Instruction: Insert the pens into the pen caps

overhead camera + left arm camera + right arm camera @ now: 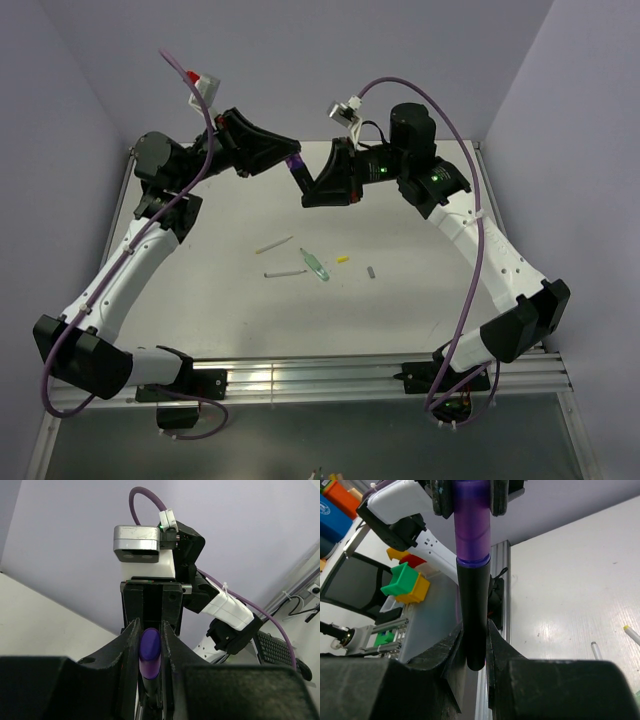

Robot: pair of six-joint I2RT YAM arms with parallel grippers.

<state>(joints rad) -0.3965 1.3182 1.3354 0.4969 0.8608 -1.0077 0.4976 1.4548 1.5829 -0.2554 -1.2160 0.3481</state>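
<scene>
Both grippers meet in the air above the far middle of the table. My left gripper (284,157) (149,630) is shut on the purple pen cap (294,160) (149,647) (471,525). My right gripper (303,178) (474,630) is shut on the black pen (474,615) (150,685), whose end sits in that cap. On the table lie the pale yellow-white pen (274,243), the grey-white pen (285,272), the translucent green pen (316,265), the yellow cap (343,259) and the grey cap (371,271).
A metal rail (380,378) runs along the near table edge between the arm bases. Purple walls close in the back and both sides. Coloured blocks (405,582) and a blue box lie off the table beyond its edge rail in the right wrist view.
</scene>
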